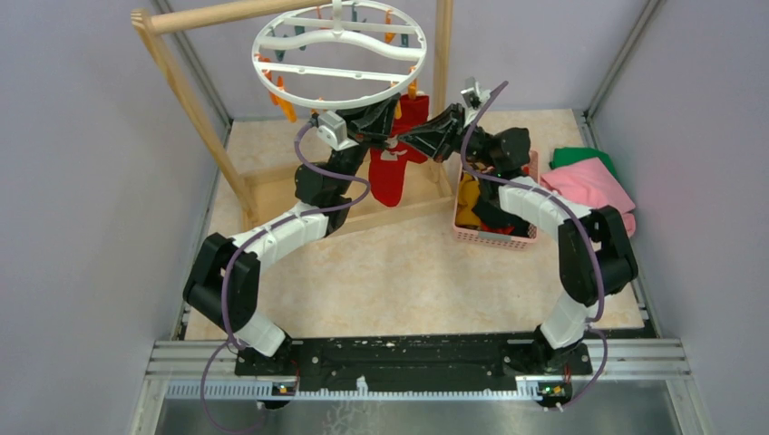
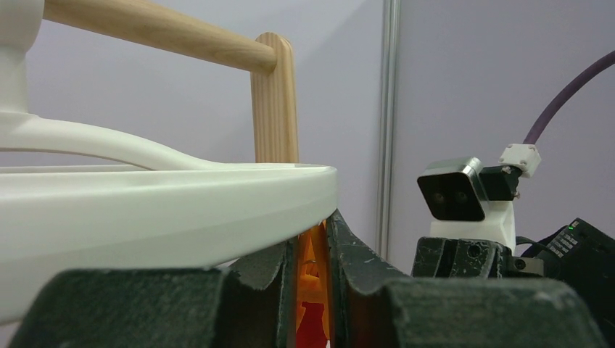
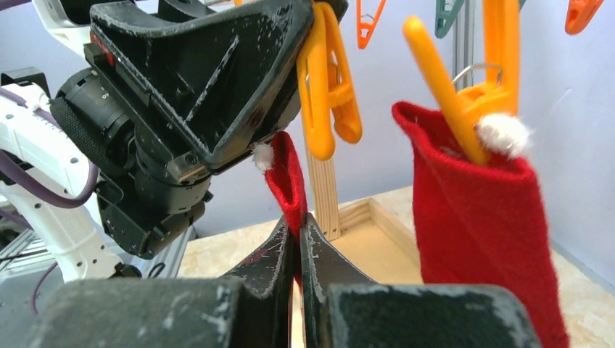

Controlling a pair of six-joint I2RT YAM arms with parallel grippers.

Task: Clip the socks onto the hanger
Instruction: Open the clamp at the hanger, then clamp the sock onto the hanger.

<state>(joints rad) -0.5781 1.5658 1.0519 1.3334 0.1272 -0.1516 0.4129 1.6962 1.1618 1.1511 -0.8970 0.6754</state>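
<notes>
Left gripper (image 2: 313,250) clamped on orange clip (image 3: 330,87) under hanger (image 2: 145,210) rim, presumably squeezing it open. Right gripper (image 3: 297,246) pinches red sock (image 3: 285,177), cuff raised beneath clip for insertion.

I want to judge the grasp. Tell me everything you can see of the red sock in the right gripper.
The sock is red knit-looking fabric with a small white fluffy tuft at its top edge. It stands upright, edge-on, pinched near its top by the right gripper. Its top reaches beside the lower tip of the orange clip held by the left gripper, not yet inside it.
</notes>
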